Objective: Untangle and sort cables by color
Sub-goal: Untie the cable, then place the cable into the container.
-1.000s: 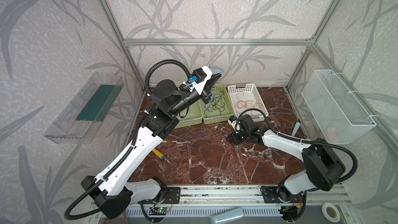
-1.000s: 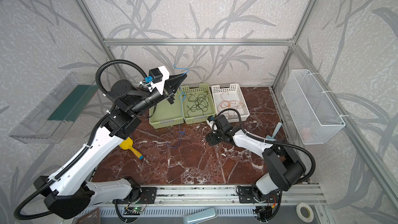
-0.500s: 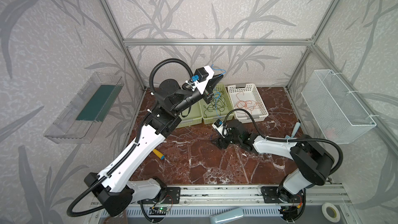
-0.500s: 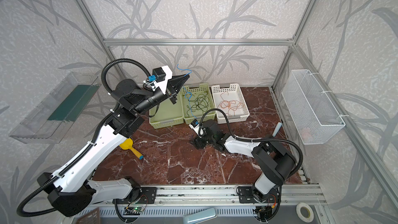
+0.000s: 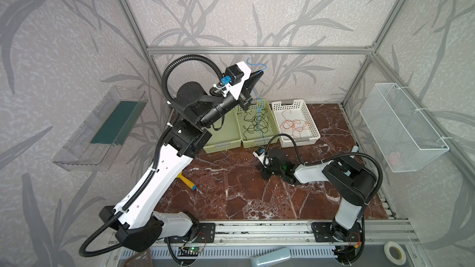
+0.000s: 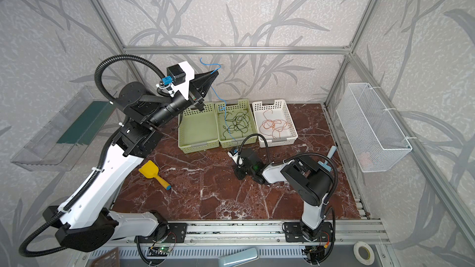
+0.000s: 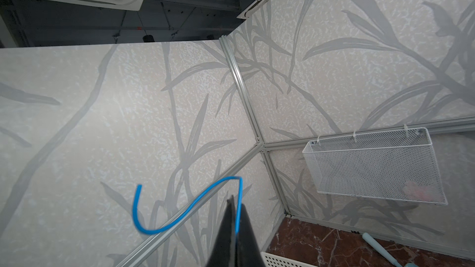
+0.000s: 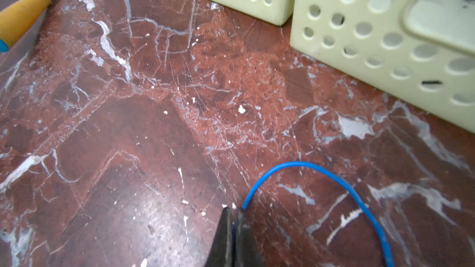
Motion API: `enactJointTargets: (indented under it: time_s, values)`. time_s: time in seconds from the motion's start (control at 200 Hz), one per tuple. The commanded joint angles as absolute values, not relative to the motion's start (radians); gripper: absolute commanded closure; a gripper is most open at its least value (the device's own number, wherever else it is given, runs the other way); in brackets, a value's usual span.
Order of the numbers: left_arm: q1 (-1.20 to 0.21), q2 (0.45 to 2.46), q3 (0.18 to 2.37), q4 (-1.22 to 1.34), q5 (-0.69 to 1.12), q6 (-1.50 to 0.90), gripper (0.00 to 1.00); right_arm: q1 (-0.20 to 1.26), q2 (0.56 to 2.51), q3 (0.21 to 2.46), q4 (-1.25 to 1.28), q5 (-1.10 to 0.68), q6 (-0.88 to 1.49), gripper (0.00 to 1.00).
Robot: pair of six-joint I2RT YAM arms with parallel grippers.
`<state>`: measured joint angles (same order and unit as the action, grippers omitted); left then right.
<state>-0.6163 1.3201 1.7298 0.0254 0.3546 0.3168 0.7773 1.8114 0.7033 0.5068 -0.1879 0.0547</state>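
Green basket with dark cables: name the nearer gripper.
Right. The right gripper sits low, just before the front wall of the green basket; the left gripper hangs high above it. Both pinch the blue cable.

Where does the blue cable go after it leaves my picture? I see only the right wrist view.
Observer: The blue cable rises from the table, passes over the middle green basket, and ends in the left gripper, which is raised above the baskets.
Operator: Is the left gripper closed on it?
Observer: Yes, its jaws are shut on the cable. A short free end curls beyond them.
Operator: What lies inside the middle basket?
Observer: A tangle of dark cables. I cannot tell whether the blue one touches them.
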Motion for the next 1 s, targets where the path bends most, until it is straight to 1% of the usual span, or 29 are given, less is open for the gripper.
enactJointTargets:
  time_s: [0.0,0.155,0.27,0.365,0.56,0.645,0.67,0.995]
  values:
    - [-0.59,1.35,1.815,-0.06,0.3,0.401,1.0,0.779,1.789,0.67,0.526,-0.178,0.056,1.0]
    - [-0.529,1.398,1.936,-0.135,0.278,0.436,1.0,0.779,1.754,0.634,0.48,-0.145,0.062,1.0]
    - [-0.411,1.448,2.03,-0.177,0.283,0.401,1.0,0.768,1.742,0.615,0.399,-0.091,0.109,1.0]
    - [-0.321,1.506,2.117,-0.218,0.322,0.359,1.0,0.767,1.737,0.576,0.41,-0.073,0.108,1.0]
    - [-0.248,1.58,2.192,-0.242,0.373,0.307,1.0,0.768,1.713,0.53,0.429,-0.053,0.07,1.0]
    - [-0.24,1.589,2.169,-0.25,0.393,0.296,1.0,0.767,1.713,0.537,0.414,-0.046,0.06,1.0]
    - [-0.237,1.588,2.152,-0.248,0.392,0.295,1.0,0.767,1.682,0.545,0.402,-0.049,0.057,1.0]
    - [-0.108,1.565,1.812,-0.092,0.348,0.209,1.0,0.767,1.582,0.652,0.254,-0.062,0.0,1.0]
